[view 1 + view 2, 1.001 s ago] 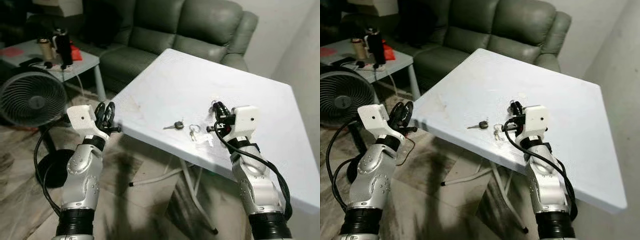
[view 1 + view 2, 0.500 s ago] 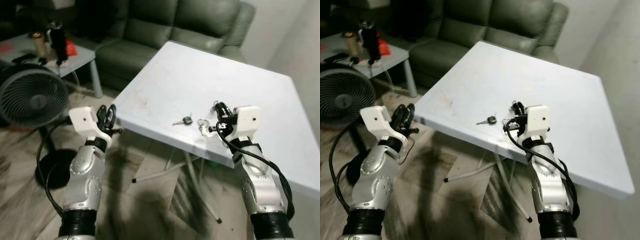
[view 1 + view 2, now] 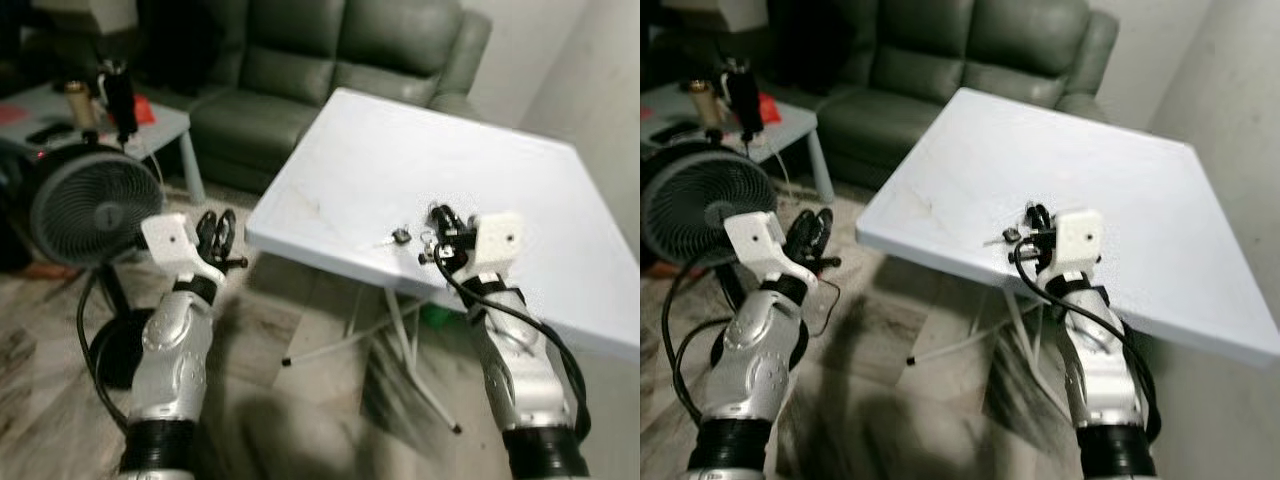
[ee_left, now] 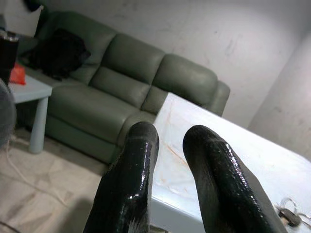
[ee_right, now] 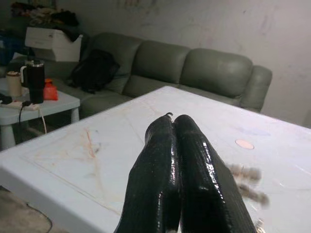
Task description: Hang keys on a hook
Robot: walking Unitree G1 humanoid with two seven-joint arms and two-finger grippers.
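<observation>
While your right end effector [image 3: 436, 233] hangs over the table's [image 3: 420, 150] near edge, fingers pressed together, the left [image 3: 215, 233], slightly parted, is free too.

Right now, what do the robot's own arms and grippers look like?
Both arms are silver metal with dimpled forearm shells and black ribbed cuffs near the elbow. Each wrist carries a white boxy housing, and a black cable loops along each arm. The left gripper and the right gripper each have two long, glossy black rounded fingers.
</observation>
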